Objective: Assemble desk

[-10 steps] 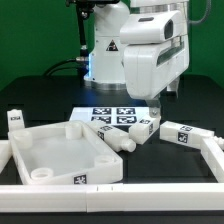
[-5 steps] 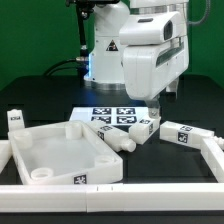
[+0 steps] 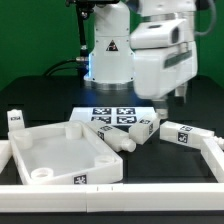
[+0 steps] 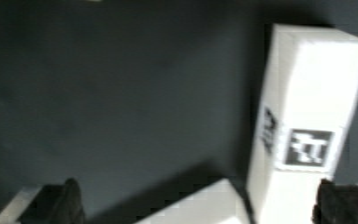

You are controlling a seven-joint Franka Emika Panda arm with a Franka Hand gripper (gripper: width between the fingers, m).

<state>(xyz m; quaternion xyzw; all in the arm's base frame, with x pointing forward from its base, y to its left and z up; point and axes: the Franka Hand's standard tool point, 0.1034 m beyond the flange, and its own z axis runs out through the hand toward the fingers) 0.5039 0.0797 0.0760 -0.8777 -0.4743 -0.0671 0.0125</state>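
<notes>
The desk's white rimmed tabletop (image 3: 55, 150) lies at the exterior view's front left, with round sockets in its corners. Three short tagged legs (image 3: 114, 136) (image 3: 146, 127) (image 3: 178, 132) lie to its right, and a small tagged piece (image 3: 14, 118) stands at the far left. My gripper (image 3: 172, 98) hangs open above the rightmost legs and holds nothing. In the wrist view a long white leg (image 4: 311, 100) with a black-and-white tag lies below, close to one finger (image 4: 357, 202). The other finger (image 4: 55, 202) is far off, and the gripper (image 4: 206, 205) is over a white corner.
The marker board (image 3: 110, 114) lies flat behind the legs, in front of the robot's white base (image 3: 105, 50). White border rails run along the front (image 3: 110, 192) and down the exterior view's right (image 3: 214, 150). The table mat is black.
My hand has shifted toward the exterior view's right and slightly down. The jaws stay open; no part has moved.
</notes>
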